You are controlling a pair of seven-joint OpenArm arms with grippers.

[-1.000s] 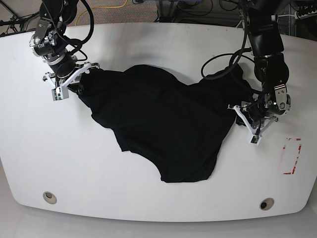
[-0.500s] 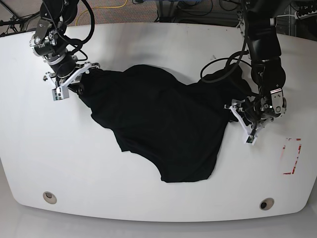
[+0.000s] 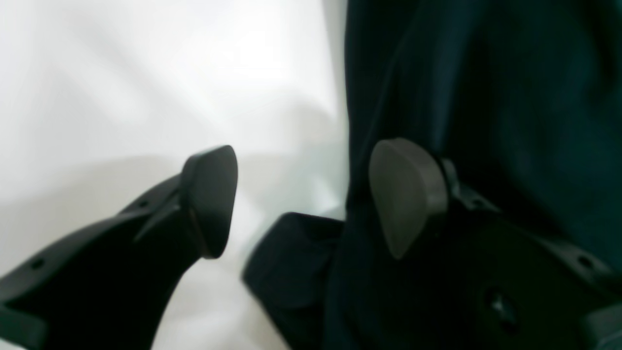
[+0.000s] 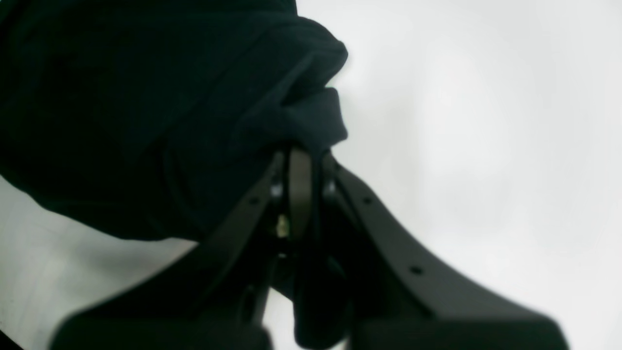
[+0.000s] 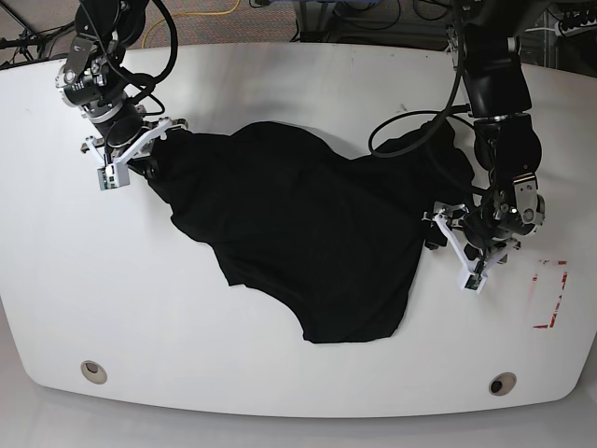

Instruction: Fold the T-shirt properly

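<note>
We saw the T-shirt (image 5: 298, 238), soft matte black cloth, lying rumpled in a broad irregular sheet across the middle of the smooth white table (image 5: 140, 308), tapering to a rounded lobe toward the lower centre of the base view. At the upper left of that view the right gripper (image 5: 131, 154) had its dark fingers pinched together on a bunched fold of the cloth. At the right the left gripper (image 5: 457, 247) stood with its rounded, teardrop-shaped pads (image 3: 406, 194) spread wide, one pad over bare table and the other against the shirt's edge, gripping nothing.
</note>
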